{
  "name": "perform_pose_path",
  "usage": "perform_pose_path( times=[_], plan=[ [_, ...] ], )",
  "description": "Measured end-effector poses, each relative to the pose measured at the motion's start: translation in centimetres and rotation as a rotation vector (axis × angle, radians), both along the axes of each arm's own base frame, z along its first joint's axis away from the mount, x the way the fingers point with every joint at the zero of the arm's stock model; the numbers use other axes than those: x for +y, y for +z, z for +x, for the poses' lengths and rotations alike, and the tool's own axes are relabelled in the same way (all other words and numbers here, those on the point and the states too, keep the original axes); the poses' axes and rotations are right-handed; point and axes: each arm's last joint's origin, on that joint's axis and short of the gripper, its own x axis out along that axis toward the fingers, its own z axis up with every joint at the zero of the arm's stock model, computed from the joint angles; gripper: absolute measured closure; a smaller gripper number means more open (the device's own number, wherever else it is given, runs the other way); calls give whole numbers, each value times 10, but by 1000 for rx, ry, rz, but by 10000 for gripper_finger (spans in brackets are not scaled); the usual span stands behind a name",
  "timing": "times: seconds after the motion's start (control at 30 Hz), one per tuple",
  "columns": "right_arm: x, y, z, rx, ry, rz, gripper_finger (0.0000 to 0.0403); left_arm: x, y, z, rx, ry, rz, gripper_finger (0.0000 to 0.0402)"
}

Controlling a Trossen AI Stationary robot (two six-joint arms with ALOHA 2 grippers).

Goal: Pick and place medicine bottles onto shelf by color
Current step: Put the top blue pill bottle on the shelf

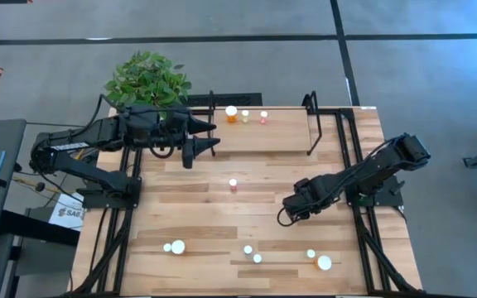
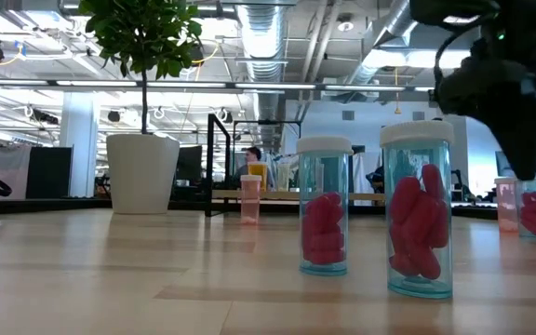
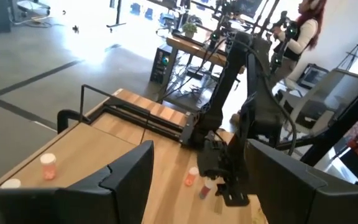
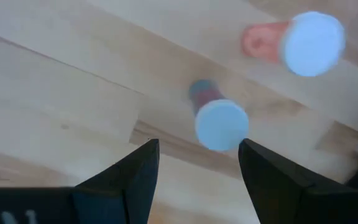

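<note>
From above, the bench [image 1: 205, 240] fills the middle, with the shelf [image 1: 263, 136] at its 12 o'clock edge. Three bottles stand on the shelf: an orange one [image 1: 231, 113], a pale one [image 1: 245, 116] and a pink one [image 1: 263, 117]. A lone pink bottle [image 1: 233, 185] stands at the bench's centre. Along the 6 o'clock edge stand more white-capped bottles, a pair [image 1: 174, 247] at 7 o'clock, a pair [image 1: 252, 254] at 6 and a pair [image 1: 319, 259] at 5. The left tool [image 1: 204, 136] hangs over the shelf's 9 o'clock end, its fingers apart and empty. The right tool [image 1: 291, 212] is low over the bench at 4 o'clock from the centre bottle; from here I cannot tell how far it is open. A plant [image 1: 147, 80] stands at 11 o'clock.

At bench height, two clear bottles of red pills [image 2: 325, 207] [image 2: 419, 210] stand close to the camera, with two more [image 2: 521, 207] at 3 o'clock. The centre bottle [image 2: 250, 198] and a white pot [image 2: 143, 174] stand farther back.

The left wrist view shows the left tool's fingers [image 3: 129, 180] spread with nothing between them, the right arm [image 3: 241, 118] beyond, and two bottles [image 3: 199, 183] by it.

The right wrist view shows the right tool's fingers [image 4: 135, 177] partly apart and empty above a white-capped bottle [image 4: 219, 121], with a pink bottle [image 4: 297, 40] near it.
</note>
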Motion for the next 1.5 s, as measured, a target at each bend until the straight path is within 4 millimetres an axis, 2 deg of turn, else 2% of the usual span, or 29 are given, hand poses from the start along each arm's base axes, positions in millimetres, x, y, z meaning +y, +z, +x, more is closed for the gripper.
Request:
perform_pose_path(
  times=[0.27, 0.43, 0.77, 1.23, 1.37, 1.5],
  plan=[
    [-6, -13, -8, 40, -12, -36, 159, 0, 3, 0, -33, 3, -1, 164],
    [-5, -14, -1, -39, -17, -29, 159, 0, 3, 1, -34, 4, -2, 164],
    [-17, -14, 3, -51, -15, -72, 161, 0, 4, 1, -37, 3, -2, 164],
    [-22, -14, 6, -61, -16, -41, 251, 0, 3, 0, -29, 1, 13, 164],
    [-21, -14, 6, -60, -10, -38, 248, 0, 3, 0, -27, -2, 27, 164],
    [-21, -14, 6, -53, 8, -8, 226, 0, 3, 0, -22, -2, 27, 164]
  ],
)
